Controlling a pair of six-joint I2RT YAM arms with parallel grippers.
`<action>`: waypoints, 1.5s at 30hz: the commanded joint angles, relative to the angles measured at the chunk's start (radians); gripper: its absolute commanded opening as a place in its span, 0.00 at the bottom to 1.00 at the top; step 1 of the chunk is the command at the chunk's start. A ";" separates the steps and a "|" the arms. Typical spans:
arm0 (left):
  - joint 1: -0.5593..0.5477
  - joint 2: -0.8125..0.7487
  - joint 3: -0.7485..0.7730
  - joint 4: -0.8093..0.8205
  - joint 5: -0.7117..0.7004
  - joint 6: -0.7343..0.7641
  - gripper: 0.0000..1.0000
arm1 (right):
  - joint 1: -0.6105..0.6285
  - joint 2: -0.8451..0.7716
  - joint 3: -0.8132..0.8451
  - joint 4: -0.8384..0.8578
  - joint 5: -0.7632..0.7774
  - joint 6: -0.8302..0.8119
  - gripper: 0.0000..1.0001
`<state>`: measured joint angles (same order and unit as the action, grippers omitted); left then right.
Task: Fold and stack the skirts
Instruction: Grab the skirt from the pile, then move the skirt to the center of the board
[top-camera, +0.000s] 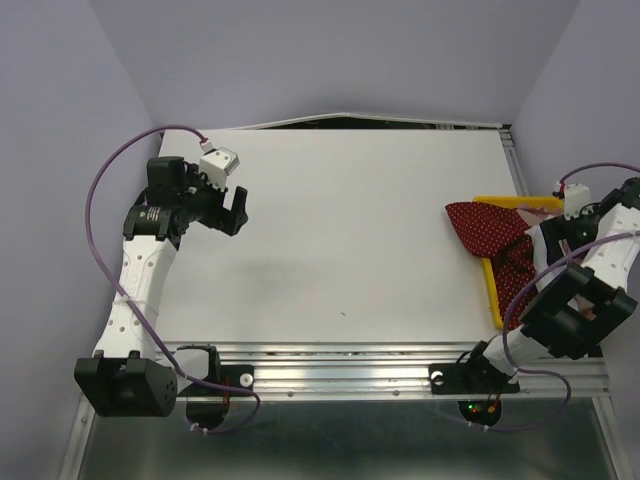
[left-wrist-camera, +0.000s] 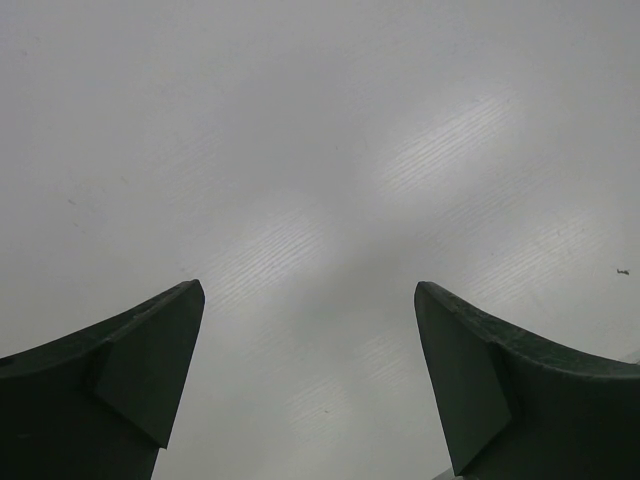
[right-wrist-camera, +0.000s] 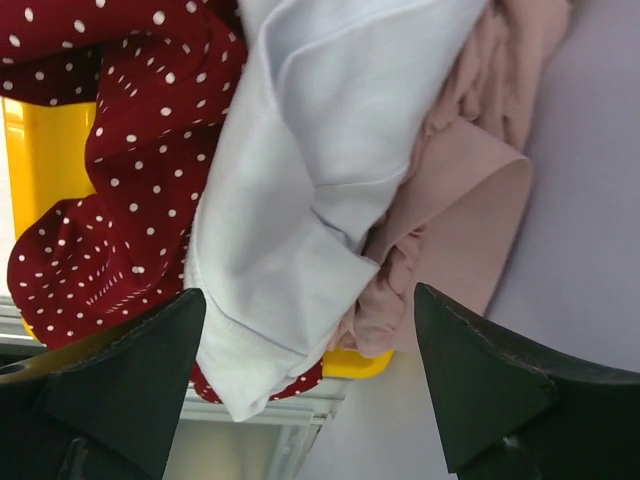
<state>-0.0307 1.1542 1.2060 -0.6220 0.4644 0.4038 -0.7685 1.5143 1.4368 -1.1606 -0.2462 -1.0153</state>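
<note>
Container count: one. A shallow yellow plastic tray (top-camera: 494, 292) sits at the right edge of the white counter (top-camera: 340, 250).

Contents, three soft items in one heap:
- One dark red cloth skirt with small white polka dots (top-camera: 488, 236). Part of it spills over the tray's rim onto the counter. In my right wrist view it fills the left side (right-wrist-camera: 120, 200), with the yellow wall (right-wrist-camera: 40, 150) showing beside it.
- One plain white cloth piece (right-wrist-camera: 320, 150), lying across the red skirt and touching the pink one (I cannot tell what kind of garment it is).
- One dusty pink cloth skirt with gathered ruffles (right-wrist-camera: 470, 190), on the side nearest the wall, its lower edge over the tray's yellow rim.

Skirts: two, both unfolded and bunched.

My right fingers (right-wrist-camera: 110, 390) hang above the heap, spread wide, with nothing between them and not touching the cloth.

My left fingers (top-camera: 238, 205) are well apart from the tray, over the far left of the counter. They too are spread wide (left-wrist-camera: 110, 390) and hold nothing, with only bare counter below.
</note>
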 joint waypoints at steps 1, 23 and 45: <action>0.000 -0.001 0.052 -0.001 0.025 0.009 0.99 | 0.001 0.009 -0.068 -0.015 -0.010 -0.088 0.88; 0.002 0.021 0.061 0.071 -0.038 -0.054 0.99 | 0.067 0.075 0.653 -0.182 -0.313 0.222 0.01; 0.227 0.137 0.123 0.028 0.123 -0.082 0.99 | 1.287 0.122 -0.052 0.656 -0.188 0.736 0.02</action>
<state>0.1978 1.3075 1.3617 -0.5941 0.5426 0.2832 0.3985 1.5917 1.4170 -0.7467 -0.4294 -0.3622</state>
